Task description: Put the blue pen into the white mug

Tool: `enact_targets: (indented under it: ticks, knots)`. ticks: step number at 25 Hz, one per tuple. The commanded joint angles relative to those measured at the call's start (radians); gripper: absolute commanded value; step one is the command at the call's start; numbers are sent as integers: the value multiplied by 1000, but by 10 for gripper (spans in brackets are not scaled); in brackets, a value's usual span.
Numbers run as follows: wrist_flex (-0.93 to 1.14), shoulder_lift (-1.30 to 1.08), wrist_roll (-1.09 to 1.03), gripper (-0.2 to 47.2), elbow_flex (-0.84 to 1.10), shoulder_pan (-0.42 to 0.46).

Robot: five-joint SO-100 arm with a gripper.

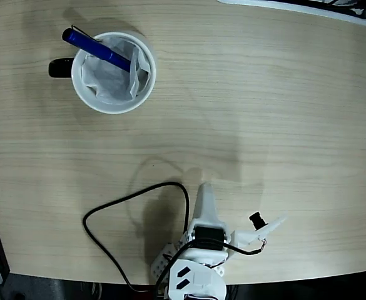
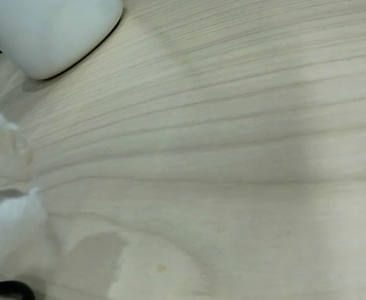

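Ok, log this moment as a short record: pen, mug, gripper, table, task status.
pen: the blue pen lies tilted in the mug, its upper end sticking out past the rim at upper left in the fixed view
mug: the white mug stands upright at upper left, black handle on its left, crumpled white paper inside
gripper: the gripper sits at the bottom edge, far from the mug, fingers close together, holding nothing
table: the wooden table carries a black cable looping beside the arm
task status: pen is in the mug
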State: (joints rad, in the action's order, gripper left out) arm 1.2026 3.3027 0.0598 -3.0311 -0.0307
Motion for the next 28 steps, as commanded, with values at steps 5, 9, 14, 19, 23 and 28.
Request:
enact_targets:
  ticks: [5,9,14,19,23,28]
  knots:
    - [41,67,25,0,49,-12]
    - [41,67,25,0,49,-12]
    - [41,67,25,0,49,-12]
    - [41,67,25,0,49,-12]
    - [41,67,25,0,49,-12]
    - [41,67,25,0,49,-12]
